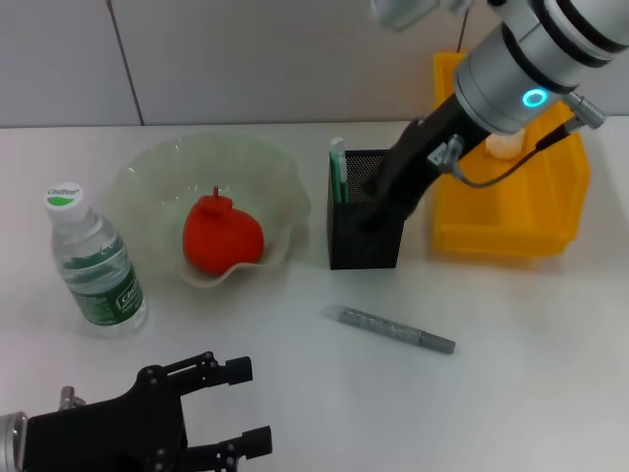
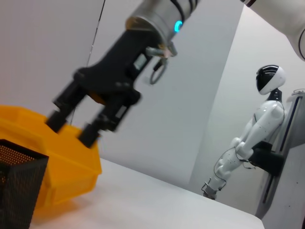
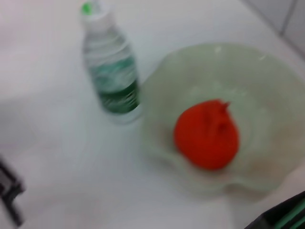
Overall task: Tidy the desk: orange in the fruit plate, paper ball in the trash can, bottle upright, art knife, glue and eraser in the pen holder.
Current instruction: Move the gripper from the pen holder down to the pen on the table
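The orange (image 1: 222,234) lies in the pale green fruit plate (image 1: 147,167); both also show in the right wrist view, orange (image 3: 206,133) and plate (image 3: 267,76). The bottle (image 1: 93,261) stands upright to the plate's left. The mint-green art knife (image 1: 337,169) stands in the black mesh pen holder (image 1: 366,246). The grey glue stick (image 1: 388,327) lies flat on the table in front of the holder. My right gripper (image 2: 71,129) hangs open and empty just above the pen holder (image 2: 14,181). The eraser is hidden. My left gripper (image 1: 246,405) is open, low at the near left.
The yellow trash can (image 1: 511,211) stands right of the pen holder, with a pale lump (image 1: 503,146) inside it behind my right arm. A white humanoid robot (image 2: 267,133) stands far off beyond the table.
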Tool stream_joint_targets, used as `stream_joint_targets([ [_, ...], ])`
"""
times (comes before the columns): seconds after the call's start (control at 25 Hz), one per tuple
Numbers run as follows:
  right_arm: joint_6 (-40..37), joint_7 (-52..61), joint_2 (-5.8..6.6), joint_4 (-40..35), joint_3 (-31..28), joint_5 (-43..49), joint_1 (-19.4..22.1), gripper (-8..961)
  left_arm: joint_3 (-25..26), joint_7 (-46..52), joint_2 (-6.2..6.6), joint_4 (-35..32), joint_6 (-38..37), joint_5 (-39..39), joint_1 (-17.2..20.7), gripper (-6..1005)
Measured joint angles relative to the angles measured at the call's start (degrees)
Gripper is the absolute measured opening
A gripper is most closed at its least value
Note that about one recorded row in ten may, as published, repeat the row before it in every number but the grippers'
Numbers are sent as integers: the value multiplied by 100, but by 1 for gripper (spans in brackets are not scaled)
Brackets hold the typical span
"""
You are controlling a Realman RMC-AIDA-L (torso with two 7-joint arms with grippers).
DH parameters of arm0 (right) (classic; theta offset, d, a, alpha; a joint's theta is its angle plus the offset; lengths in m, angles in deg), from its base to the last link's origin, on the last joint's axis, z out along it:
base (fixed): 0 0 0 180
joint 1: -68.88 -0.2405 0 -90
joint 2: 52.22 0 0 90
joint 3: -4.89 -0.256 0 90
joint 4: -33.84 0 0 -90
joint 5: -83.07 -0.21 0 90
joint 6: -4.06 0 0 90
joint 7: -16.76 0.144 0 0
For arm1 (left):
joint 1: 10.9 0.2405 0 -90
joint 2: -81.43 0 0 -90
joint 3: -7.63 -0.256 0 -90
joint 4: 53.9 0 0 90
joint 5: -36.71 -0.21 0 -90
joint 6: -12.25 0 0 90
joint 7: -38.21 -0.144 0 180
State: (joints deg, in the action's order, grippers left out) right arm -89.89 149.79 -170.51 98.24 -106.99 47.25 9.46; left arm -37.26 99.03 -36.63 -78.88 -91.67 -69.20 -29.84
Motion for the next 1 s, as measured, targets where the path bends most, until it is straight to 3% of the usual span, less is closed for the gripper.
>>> stream_joint_targets([
  [0.28,142,-175,-23,-689,425,269,-180,621,67,-1,-10,26,8,1,-3,802],
  [0.6,988,-386,-75,-1925,984,318,-407,594,56,-57,-24,37,81,-32,31,802],
  [1.0,1497,-492,-126,-2479,1489,243,-466,561,57,-61,-33,37,90,-32,56,802],
])
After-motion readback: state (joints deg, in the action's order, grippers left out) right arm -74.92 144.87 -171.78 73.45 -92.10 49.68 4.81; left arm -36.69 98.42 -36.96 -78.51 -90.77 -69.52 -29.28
